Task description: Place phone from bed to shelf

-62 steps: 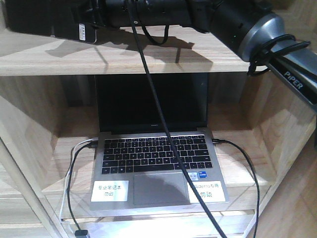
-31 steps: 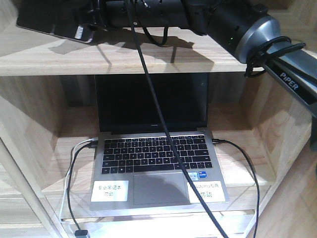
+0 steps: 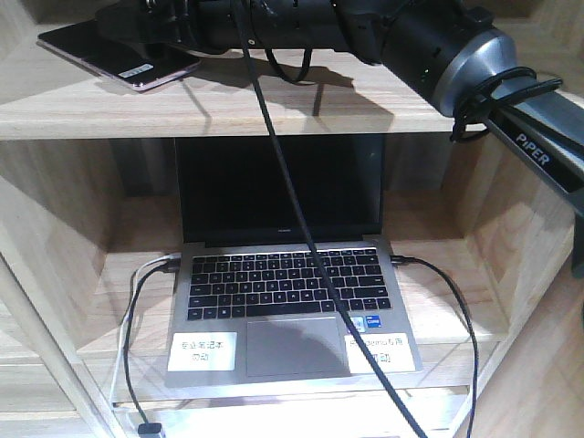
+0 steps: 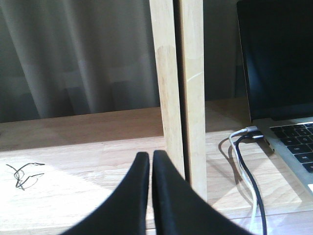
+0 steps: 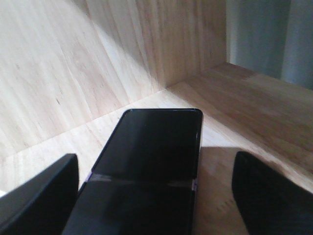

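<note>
The phone (image 3: 119, 57), a glossy black slab with a pinkish edge and a small white sticker, lies flat on the top board of the light wooden shelf (image 3: 365, 105), at its left end. My right gripper (image 3: 169, 26) hovers just over the phone's right end. In the right wrist view the gripper (image 5: 156, 196) is open, and the phone (image 5: 151, 156) rests on the shelf board (image 5: 244, 107) between the two spread fingers, with gaps on both sides. My left gripper (image 4: 150, 159) is shut on nothing, low in front of a shelf upright (image 4: 178, 88). The bed is out of view.
An open grey laptop (image 3: 283, 274) with plugged cables (image 3: 137, 310) fills the lower shelf compartment; its left edge (image 4: 279, 63) shows in the left wrist view. The right arm's black cable (image 3: 292, 201) hangs in front of it. Slanted side panels (image 5: 73, 63) close in the top board.
The phone has come down from a tilted, held position onto the top board. The right gripper has opened and let go of it. The left gripper view has no earlier frame.
</note>
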{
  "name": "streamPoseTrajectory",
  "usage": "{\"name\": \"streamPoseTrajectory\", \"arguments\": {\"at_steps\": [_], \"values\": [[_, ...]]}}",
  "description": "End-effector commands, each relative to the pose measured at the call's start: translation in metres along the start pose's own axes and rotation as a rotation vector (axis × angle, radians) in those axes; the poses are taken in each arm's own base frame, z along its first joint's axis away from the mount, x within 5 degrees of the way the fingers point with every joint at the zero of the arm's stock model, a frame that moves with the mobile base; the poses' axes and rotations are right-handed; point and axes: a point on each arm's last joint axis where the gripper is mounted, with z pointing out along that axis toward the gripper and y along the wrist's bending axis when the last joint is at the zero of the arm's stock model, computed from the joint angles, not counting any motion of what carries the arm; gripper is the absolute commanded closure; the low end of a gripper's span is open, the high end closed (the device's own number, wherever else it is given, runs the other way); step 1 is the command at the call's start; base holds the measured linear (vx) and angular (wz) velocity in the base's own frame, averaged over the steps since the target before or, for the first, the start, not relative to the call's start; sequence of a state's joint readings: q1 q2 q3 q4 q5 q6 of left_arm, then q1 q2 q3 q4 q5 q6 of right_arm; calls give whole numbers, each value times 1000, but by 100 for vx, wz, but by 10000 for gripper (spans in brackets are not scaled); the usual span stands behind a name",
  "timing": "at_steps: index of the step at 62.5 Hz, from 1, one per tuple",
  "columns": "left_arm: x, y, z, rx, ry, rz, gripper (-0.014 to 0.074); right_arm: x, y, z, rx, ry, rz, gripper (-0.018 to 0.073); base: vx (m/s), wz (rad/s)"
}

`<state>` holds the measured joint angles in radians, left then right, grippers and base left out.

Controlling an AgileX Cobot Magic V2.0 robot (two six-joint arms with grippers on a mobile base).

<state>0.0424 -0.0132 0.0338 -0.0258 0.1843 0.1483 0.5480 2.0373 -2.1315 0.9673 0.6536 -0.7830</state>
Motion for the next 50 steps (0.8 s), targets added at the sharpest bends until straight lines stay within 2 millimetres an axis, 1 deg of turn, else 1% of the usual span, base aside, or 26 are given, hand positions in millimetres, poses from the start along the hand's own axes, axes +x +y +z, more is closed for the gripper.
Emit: {"name": "streamPoseTrajectory", "arguments": {"at_steps": [1, 10, 15, 23, 25, 32, 36, 42, 45, 50], "values": [[-14, 2, -3, -10, -107, -14, 595, -41, 17, -33, 15, -126, -11, -6, 0, 0], [-14, 2, -3, -10, -107, -14, 595, -53, 25, -48, 44, -133, -48, 63, 0, 0], [-14, 2, -3, -10, -107, -14, 595, -60, 31, -59, 55, -129, -85, 124, 0, 0], [-14, 2, -3, -10, -107, -14, 595, -69, 42, -79, 76, -88, -101, 312, 0, 0], [-14, 2, -3, -10, -107, -14, 595, -70, 44, -84, 84, -78, -102, 381, 0, 0], [-14, 2, -3, -10, -107, -14, 595, -72, 50, -101, 129, -62, -107, 576, 0, 0], [-14, 2, -3, -10, -107, -14, 595, -69, 52, -110, 159, -64, -118, 572, 0, 0], [-14, 2, -3, -10, -107, -14, 595, -65, 58, -128, 205, -111, -116, 566, 0, 0], [-14, 2, -3, -10, -107, -14, 595, -59, 58, -135, 233, -131, -109, 566, 0, 0], [-14, 2, -3, -10, -107, -14, 595, -51, 64, -154, 276, -172, -105, 566, 0, 0]]}}
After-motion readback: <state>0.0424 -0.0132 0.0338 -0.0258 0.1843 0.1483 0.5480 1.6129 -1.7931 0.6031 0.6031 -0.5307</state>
